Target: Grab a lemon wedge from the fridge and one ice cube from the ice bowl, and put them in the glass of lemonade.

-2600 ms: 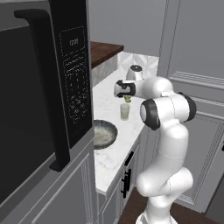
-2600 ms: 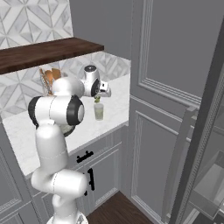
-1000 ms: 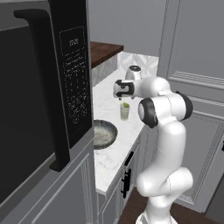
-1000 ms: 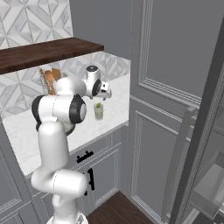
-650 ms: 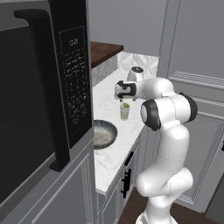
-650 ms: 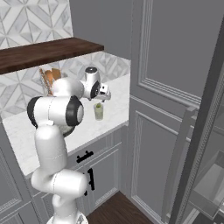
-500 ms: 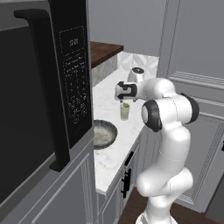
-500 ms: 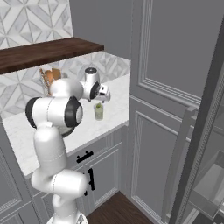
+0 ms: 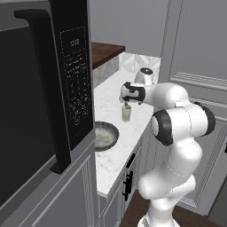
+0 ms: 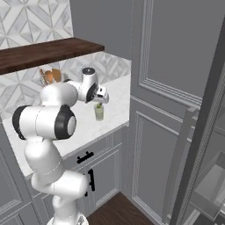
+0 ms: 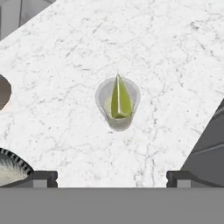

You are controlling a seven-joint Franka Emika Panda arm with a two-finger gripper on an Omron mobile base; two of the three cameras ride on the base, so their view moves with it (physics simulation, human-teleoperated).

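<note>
Claw (image 11: 112, 178) poised above the glass of lemonade (image 11: 117, 103), fingers spread wide and empty. The glass stands upright on the white marble bench (image 11: 65, 57) with a lemon wedge (image 11: 119, 99) lodged inside it. Ice bowl (image 9: 103, 135) on the same bench, near the glass.
</note>
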